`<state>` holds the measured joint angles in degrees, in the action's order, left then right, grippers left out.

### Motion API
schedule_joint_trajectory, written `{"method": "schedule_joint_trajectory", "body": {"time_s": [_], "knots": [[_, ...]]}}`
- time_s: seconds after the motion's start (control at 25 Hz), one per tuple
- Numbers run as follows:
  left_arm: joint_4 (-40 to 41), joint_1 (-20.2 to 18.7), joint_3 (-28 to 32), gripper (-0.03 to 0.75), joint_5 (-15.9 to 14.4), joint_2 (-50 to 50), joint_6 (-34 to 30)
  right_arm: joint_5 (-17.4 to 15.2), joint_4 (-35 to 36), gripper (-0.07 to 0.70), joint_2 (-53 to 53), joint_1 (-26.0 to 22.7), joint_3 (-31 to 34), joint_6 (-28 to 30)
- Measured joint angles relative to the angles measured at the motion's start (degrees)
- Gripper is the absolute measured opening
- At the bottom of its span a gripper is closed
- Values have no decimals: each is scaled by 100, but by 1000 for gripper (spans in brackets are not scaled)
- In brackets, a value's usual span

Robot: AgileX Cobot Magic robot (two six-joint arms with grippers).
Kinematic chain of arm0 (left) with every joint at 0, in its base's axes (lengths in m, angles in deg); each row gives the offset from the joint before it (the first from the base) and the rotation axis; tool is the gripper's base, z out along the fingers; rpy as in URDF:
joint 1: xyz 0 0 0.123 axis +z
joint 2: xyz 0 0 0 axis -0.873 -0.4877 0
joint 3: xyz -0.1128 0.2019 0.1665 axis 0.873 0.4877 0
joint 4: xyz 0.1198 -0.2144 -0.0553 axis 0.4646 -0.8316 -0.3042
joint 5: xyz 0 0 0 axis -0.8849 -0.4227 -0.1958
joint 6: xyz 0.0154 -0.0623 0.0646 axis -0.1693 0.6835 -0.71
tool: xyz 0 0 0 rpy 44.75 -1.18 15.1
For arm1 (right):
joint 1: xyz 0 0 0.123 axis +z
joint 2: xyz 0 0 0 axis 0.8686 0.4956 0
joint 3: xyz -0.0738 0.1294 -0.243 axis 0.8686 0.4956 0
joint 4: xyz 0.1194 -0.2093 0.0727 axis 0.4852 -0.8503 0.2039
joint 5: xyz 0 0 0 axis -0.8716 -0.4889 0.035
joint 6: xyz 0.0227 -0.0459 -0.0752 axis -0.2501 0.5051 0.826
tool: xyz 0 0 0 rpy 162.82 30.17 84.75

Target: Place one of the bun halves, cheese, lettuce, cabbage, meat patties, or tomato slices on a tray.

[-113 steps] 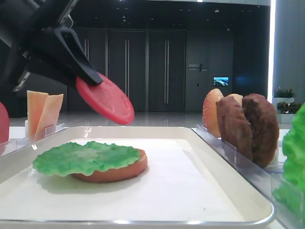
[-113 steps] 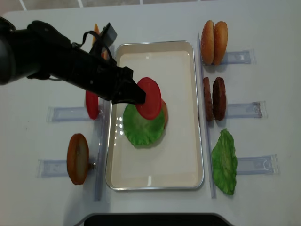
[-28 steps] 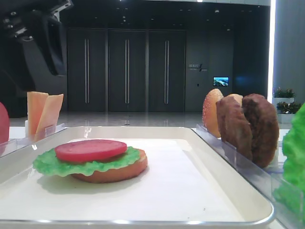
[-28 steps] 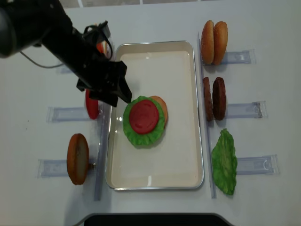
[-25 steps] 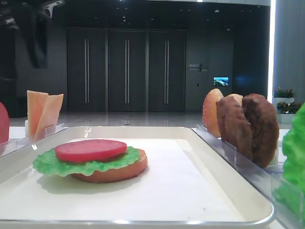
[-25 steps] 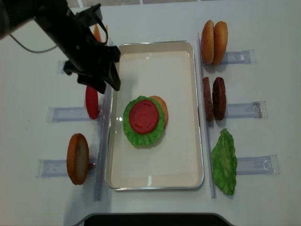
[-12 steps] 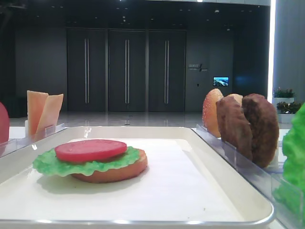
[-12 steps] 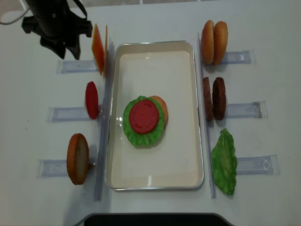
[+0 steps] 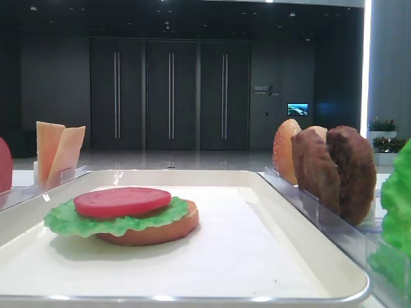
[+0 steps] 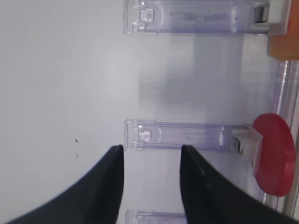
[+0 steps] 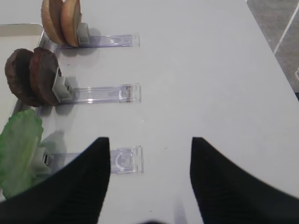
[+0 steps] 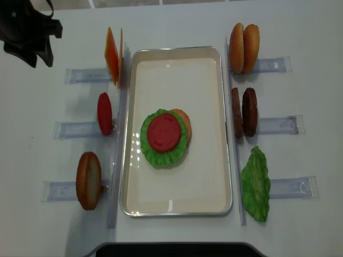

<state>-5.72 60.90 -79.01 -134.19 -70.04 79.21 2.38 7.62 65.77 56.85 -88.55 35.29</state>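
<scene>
My left claw [image 10: 149, 186] has pulled away empty, jaws parted; the smooth red tomato slice [image 12: 164, 131] now tops the ruffled green lettuce [image 12: 155, 152] on the white tray [image 12: 177, 64].

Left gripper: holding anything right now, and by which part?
Nothing is held. The left gripper has open jaws with only bare table between them; the tomato slice lies on the lettuce in the tray.

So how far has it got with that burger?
Done: on the tray a bun half carries lettuce and a tomato slice. In hand: nothing; the left gripper and right gripper are open and empty. Left: cheese and meat patties wait in their holders.
</scene>
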Motion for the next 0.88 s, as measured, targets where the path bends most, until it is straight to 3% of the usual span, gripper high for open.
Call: {"method": "schedule_joint_trajectory", "body": {"time_s": [0.16,0.36,0.6,0.88], "knots": [[-152,6,748,307,0,797,-152,0,0,370,0,0,0,0],[-297,6,2332,307,109,2440,-204,0,0,370,0,0,0,0],[80,6,4286,307,346,4418,130,0,0,370,0,0,0,0],[-134,6,5527,307,485,6342,130,0,0,370,0,0,0,0]]}}
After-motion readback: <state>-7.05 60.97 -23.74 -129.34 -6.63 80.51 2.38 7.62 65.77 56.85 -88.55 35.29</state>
